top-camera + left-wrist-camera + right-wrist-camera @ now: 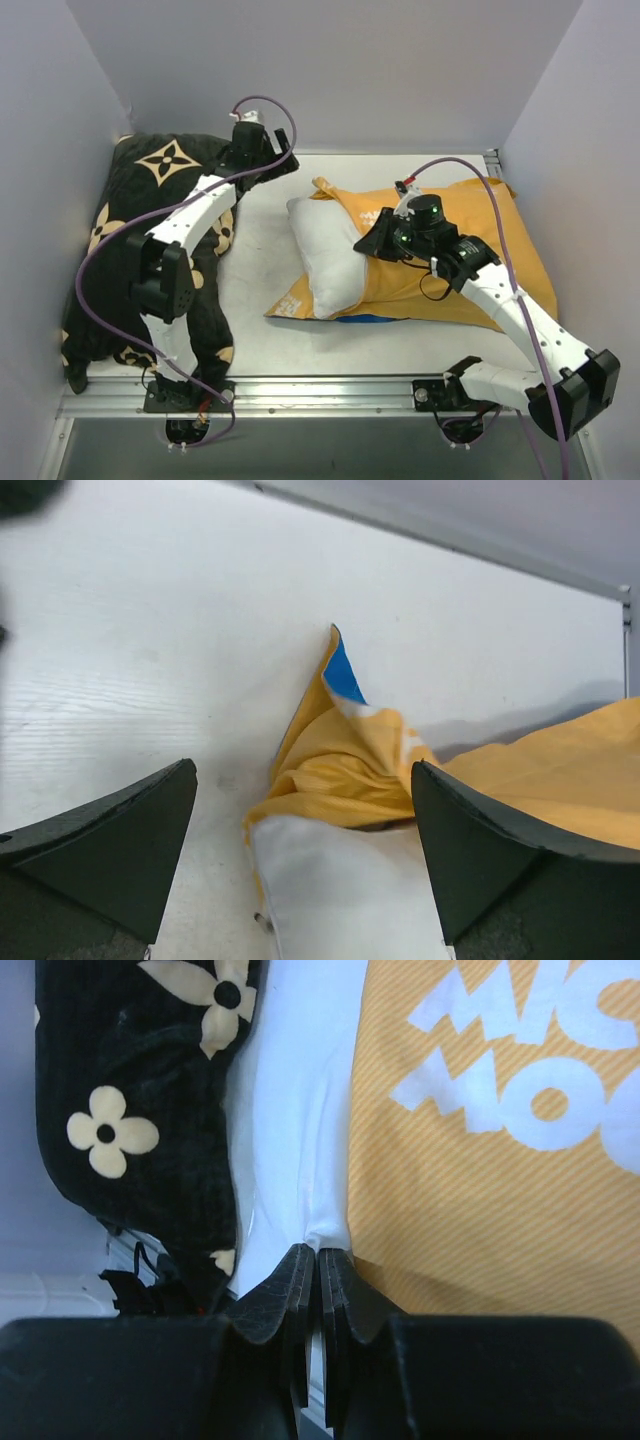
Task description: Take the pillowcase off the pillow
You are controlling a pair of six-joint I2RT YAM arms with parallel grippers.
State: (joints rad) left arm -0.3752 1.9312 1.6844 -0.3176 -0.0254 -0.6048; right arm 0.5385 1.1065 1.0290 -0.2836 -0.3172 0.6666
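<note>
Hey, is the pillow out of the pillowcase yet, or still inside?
Partly out. One end of the pillow sticks out of the pillowcase; the rest is covered.

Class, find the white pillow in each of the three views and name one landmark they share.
Top: pillow at centre, poking left from the pillowcase.
Left wrist: pillow bottom centre.
Right wrist: pillow, white strip left of centre.
Shared landmark: the orange pillowcase.
</note>
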